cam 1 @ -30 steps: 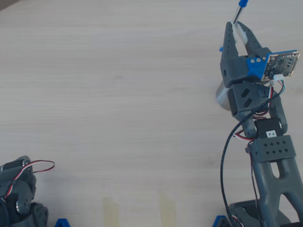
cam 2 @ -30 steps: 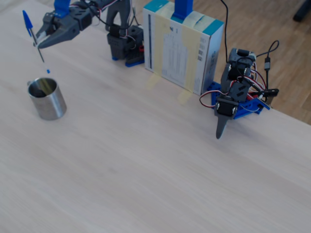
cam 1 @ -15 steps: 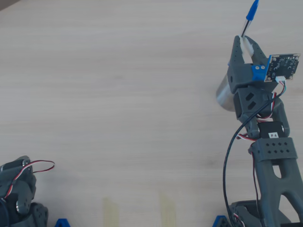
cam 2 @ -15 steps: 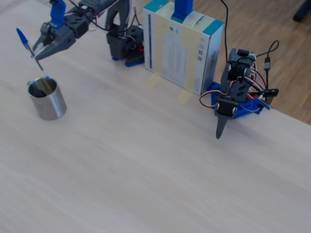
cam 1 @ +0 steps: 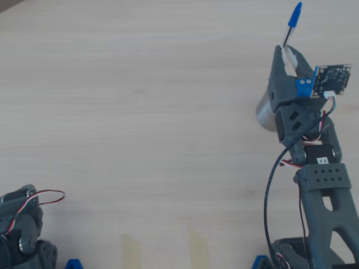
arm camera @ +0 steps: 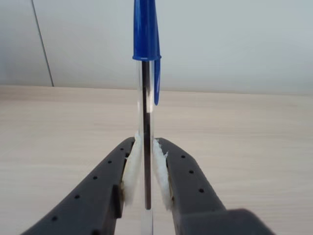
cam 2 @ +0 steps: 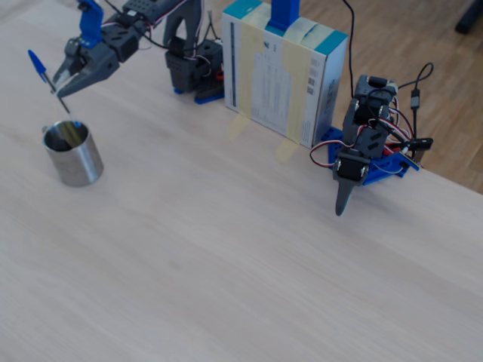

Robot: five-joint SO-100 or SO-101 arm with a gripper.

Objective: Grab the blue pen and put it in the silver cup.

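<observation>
1. Wrist view, nearest: dark grey plastic gripper [arm camera: 146, 191] w/ rows of small holes along the fingers, white rough-edged pads [arm camera: 133, 166] clamped on the blue pen [arm camera: 146, 122]. Clear thin barrel, dark ink tube inside, glossy blue cap w/ clip at top; cap tip cut off by frame edge, lower end of barrel runs out of frame below the pads.
2. Beyond the pen: pale wood-grain table [arm camera: 58, 127], matte; plain grey-white wall behind.
3. Overhead view: arm reaching up-frame from bottom right, gripper [cam 1: 285, 50] pointing away, small blue-mounted circuit board at its right side, black cable looping down the links. Blue pen [cam 1: 291, 22] sticking out past the fingertips, cap far end.
4. Silver cup [cam 1: 265, 112] mostly hidden under the wrist; only a curved shiny steel edge visible at left of arm.
5. Fixed view: gripper [cam 2: 60, 89] angled down-left, holding blue pen [cam 2: 47, 81] tilted, cap up-left, lower end right over the rim of silver cup [cam 2: 73, 154]. Whether tip is inside rim: can't tell. Cup cylindrical, brushed-shiny, small handle stub at left.
6. Further back: printed cardboard box [cam 2: 283, 72] w/ teal edges, taped down; second idle arm [cam 2: 366, 147] at right, folded, wires tangled.
</observation>
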